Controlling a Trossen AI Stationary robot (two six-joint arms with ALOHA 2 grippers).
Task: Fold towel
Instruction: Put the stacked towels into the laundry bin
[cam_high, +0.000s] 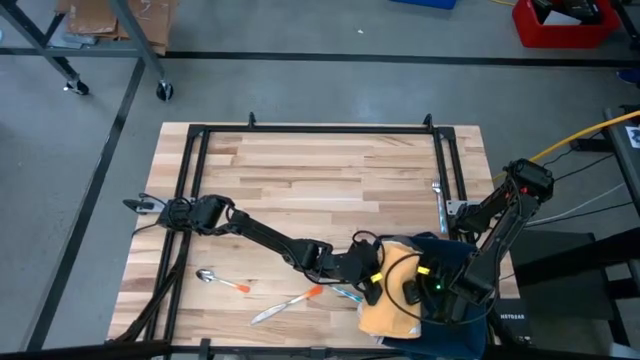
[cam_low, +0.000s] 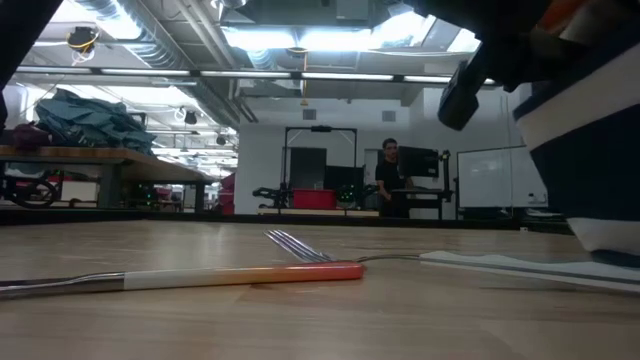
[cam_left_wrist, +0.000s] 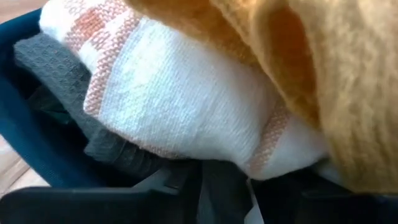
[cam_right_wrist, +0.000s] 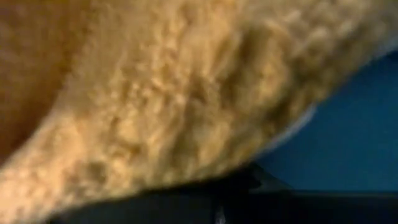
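Observation:
A dark blue bin (cam_high: 452, 338) stands at the table's near right corner, holding folded towels. In the left wrist view a white towel with orange stripes (cam_left_wrist: 186, 106) lies on a grey towel (cam_left_wrist: 56, 74), with a yellow towel (cam_left_wrist: 323, 56) over both. The yellow towel (cam_high: 385, 315) hangs over the bin's left rim. My left gripper (cam_high: 372, 278) reaches in level from the table's left, close to the towel stack. My right gripper (cam_high: 432, 295) points steeply down into the bin, shut, with the yellow towel (cam_right_wrist: 155, 93) filling its wrist view. My right gripper sits close against the yellow towel's fuzzy surface (cam_right_wrist: 186, 155), coming from above. The cloth and the gripper itself hide the fingertips, so I cannot tell whether it grips the towel or only lies beside it.
A spoon (cam_high: 205, 275) and a knife (cam_high: 285, 305) with orange handles and a fork with a light blue handle lie on the wood left of the bin; the fork (cam_low: 300, 245) shows in the low view. A black frame (cam_high: 310, 128) borders the far table. A person (cam_low: 388, 175) stands far behind.

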